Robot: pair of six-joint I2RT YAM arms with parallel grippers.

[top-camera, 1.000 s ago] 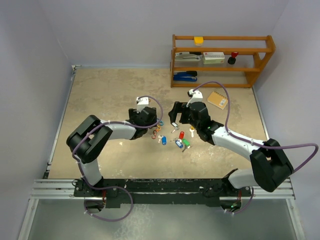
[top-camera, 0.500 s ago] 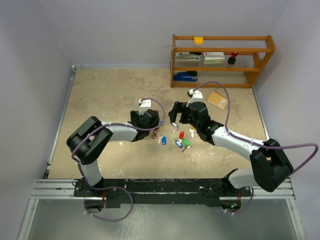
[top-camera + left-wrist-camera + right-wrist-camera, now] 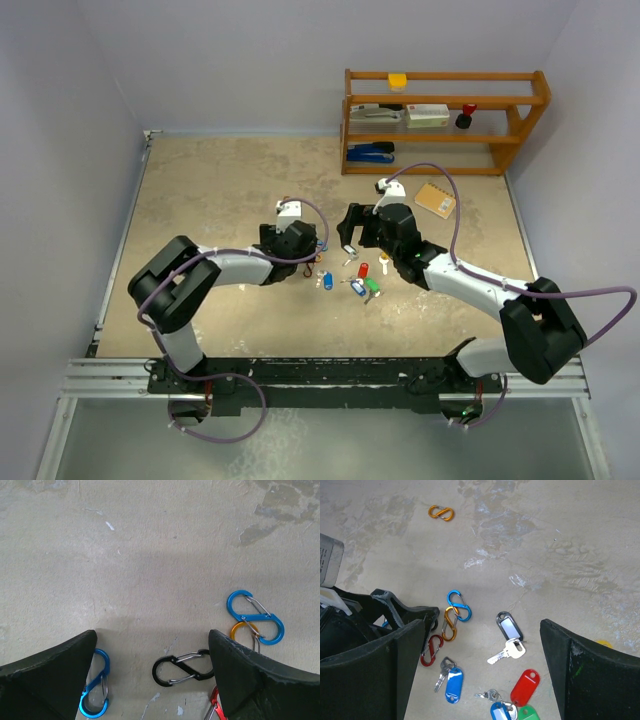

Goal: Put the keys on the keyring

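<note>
The keys lie loose on the table in the right wrist view: a black-and-white tagged key (image 3: pixel 509 628), a blue tagged key (image 3: pixel 452 682), a red tag (image 3: pixel 525 686), and a second blue tag (image 3: pixel 499 712) beside a green tag (image 3: pixel 527 713) at the bottom edge. In the top view they cluster around the red tag (image 3: pixel 363 270). My left gripper (image 3: pixel 152 642) is open low over the table, with a black S-clip (image 3: pixel 184 666) between its fingers. My right gripper (image 3: pixel 482 630) is open and empty above the keys. No separate keyring shows.
Blue (image 3: pixel 459 605), orange (image 3: pixel 451 622) and red (image 3: pixel 431 650) S-clips lie by the left gripper's finger (image 3: pixel 395 609). Another orange clip (image 3: pixel 441 512) lies apart, farther off. A wooden shelf (image 3: pixel 445 120) and a notepad (image 3: pixel 435 199) are at the back right.
My left gripper has shifted slightly right and toward the S-clips, which still show beside it in the top view. The right arm has not moved.
</note>
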